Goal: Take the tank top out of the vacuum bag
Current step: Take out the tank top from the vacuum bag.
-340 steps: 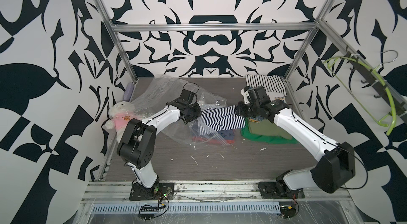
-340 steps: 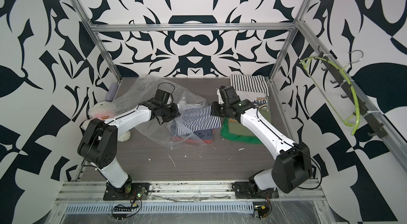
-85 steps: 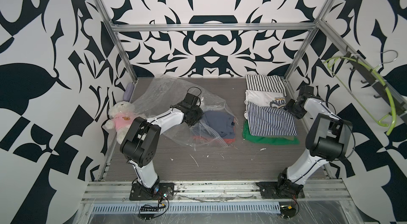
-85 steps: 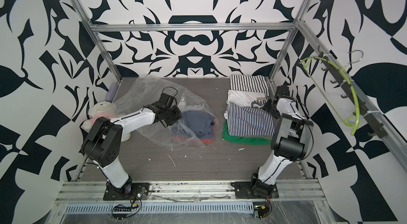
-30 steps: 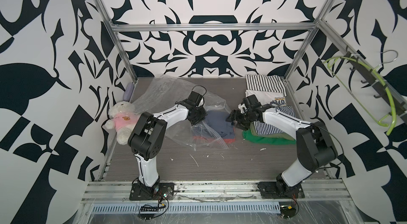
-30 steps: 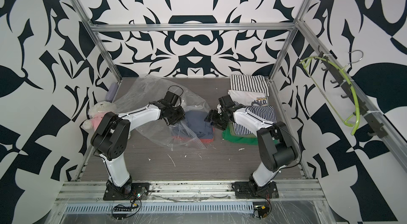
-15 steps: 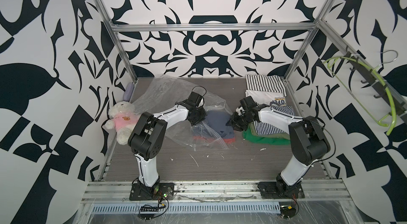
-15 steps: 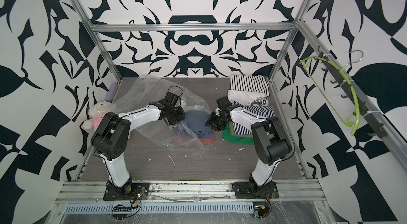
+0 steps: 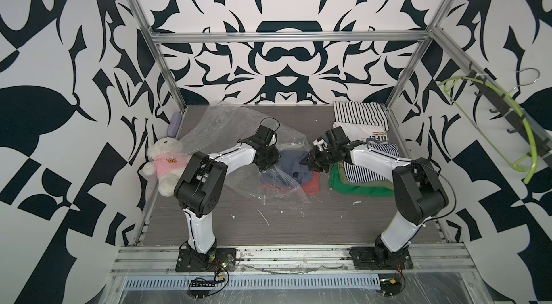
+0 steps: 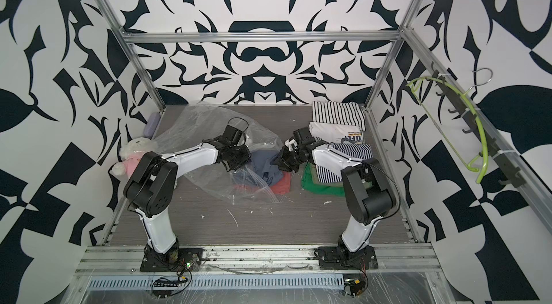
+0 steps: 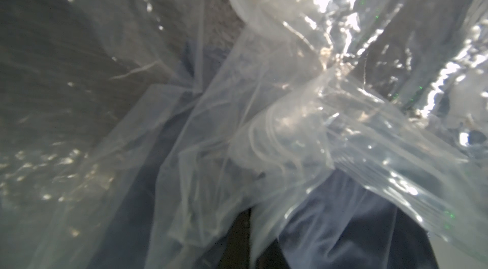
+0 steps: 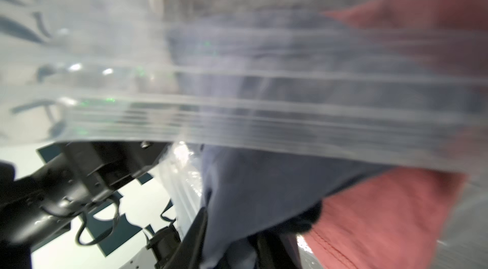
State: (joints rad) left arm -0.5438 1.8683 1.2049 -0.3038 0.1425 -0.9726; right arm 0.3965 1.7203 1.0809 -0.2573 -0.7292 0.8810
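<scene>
On the grey table (image 9: 298, 228), the vacuum bag (image 9: 227, 126) is kept pinched by the left end effector (image 9: 268, 165), and the blue tank top (image 9: 294, 162) at its mouth is now reached by the returned right end effector (image 9: 311, 165), which is opening and not yet clamping it.
</scene>
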